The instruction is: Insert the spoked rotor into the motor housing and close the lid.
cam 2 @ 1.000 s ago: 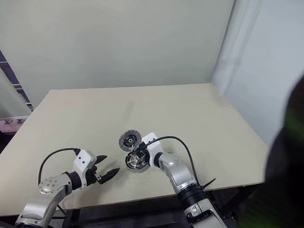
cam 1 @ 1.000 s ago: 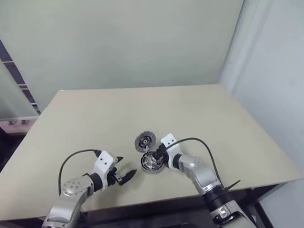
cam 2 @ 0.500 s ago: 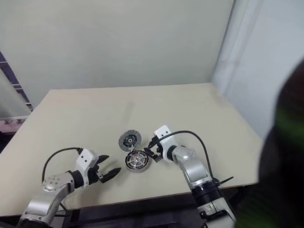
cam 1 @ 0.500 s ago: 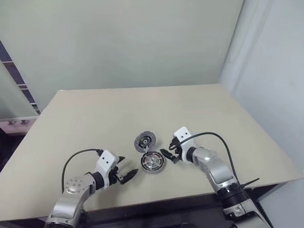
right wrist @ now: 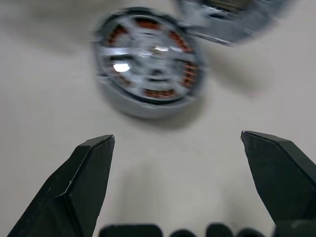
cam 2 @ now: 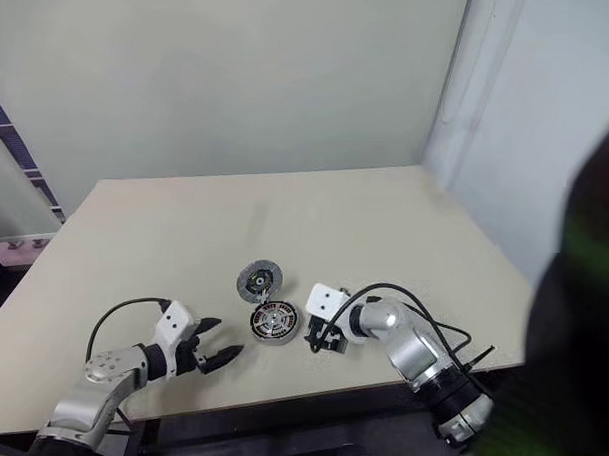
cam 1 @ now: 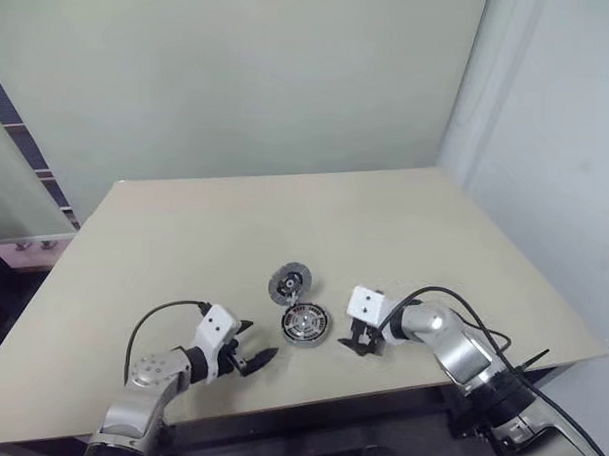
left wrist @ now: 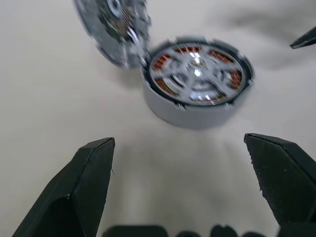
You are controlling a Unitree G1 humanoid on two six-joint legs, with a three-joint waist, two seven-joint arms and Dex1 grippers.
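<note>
The rotor (left wrist: 196, 74) sits inside the housing (cam 1: 306, 324), its pale spokes lying flat over the ring of copper windings, near the front middle of the table (cam 1: 184, 244). The lid (cam 1: 290, 283) lies on the table just behind the housing, its rim touching or nearly touching the housing's edge, so the housing is not yet closed. A second ago the right gripper (cam 1: 360, 342) was down on the housing with its fingers over the rotor; now it has let go and drawn off to the right, and it hangs just beside the housing with its jaws spread wide and nothing between them. The rotor has stayed in the housing, and housing and lid lie where they lay before. The left gripper (cam 1: 250, 357) hovers low over the table on the other side of the housing, a little nearer the front edge, also spread wide and empty, about where it was a second ago.
</note>
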